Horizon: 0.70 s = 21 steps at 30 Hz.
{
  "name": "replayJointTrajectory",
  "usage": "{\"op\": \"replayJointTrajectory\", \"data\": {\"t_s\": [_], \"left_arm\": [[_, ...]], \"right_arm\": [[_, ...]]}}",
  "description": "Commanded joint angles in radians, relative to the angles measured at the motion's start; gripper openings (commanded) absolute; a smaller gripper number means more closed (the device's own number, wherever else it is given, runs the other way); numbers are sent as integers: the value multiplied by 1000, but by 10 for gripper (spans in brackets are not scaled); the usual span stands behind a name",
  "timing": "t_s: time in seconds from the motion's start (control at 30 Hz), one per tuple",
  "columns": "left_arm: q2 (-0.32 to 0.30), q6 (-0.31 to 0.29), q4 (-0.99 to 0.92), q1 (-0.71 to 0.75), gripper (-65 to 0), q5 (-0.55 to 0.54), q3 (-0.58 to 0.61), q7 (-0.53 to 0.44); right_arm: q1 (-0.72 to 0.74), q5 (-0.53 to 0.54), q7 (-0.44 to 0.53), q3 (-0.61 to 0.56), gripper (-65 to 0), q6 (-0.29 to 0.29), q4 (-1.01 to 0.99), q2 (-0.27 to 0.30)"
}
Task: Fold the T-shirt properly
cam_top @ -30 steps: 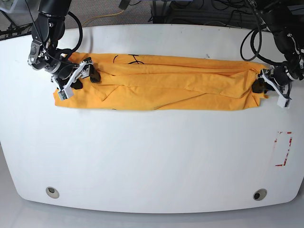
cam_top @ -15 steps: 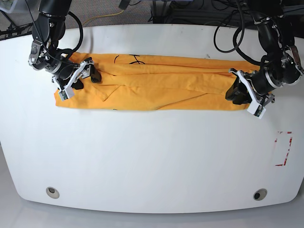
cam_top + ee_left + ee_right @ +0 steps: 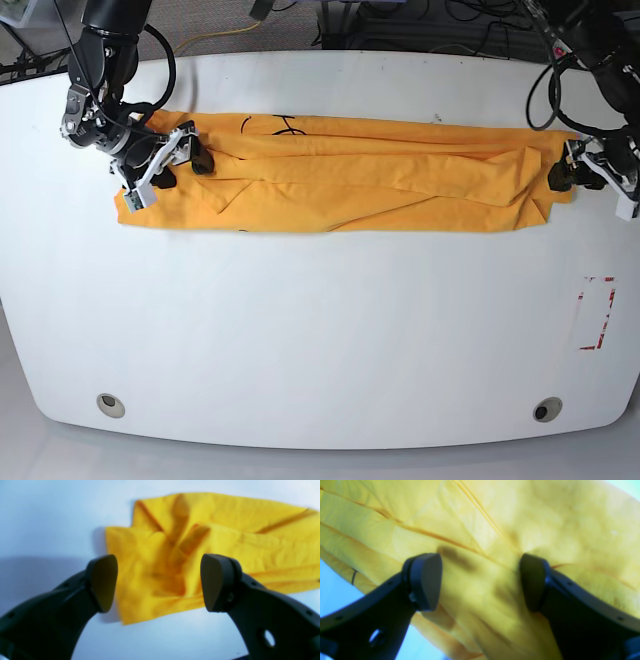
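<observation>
1. The left pincer [image 3: 578,176] was seen with jaws spread wide and nothing between them, drawn back just off the T-shirt's [image 3: 330,185] end; half a second earlier it had been over the cloth further inward.
2. That end had been let go and left bunched, so this pull or fold was judged finished on that side.
3. The right pincer [image 3: 172,160] was unchanged, jaws apart, straddling the cloth at the opposite end without pinching any.
4. The T-shirt lay as a long band across the far half of the tabletop [image 3: 320,330], its long axis side to side, black neck markings [image 3: 272,124] on the far edge.
</observation>
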Motion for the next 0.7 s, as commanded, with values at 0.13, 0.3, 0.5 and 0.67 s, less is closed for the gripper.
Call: {"op": "replayJointTrajectory", "data": {"t_s": [0.13, 0.3, 0.5, 0.67], "left_arm": [[-92, -1, -150, -27, -174, -92, -6, -30], [-127, -1, -211, -20, -174, -90, 36, -104], [-139, -1, -269, -20, -174, -92, 80, -119], [-127, -1, -272, -20, -236, -92, 82, -119]], "right_arm": [[4, -16, -26, 0, -184, -5, 8, 10], [2, -16, -26, 0, -184, -5, 8, 10], [0, -16, -26, 0, -184, -5, 8, 10], [0, -14, -26, 0, -184, -5, 8, 10]]}}
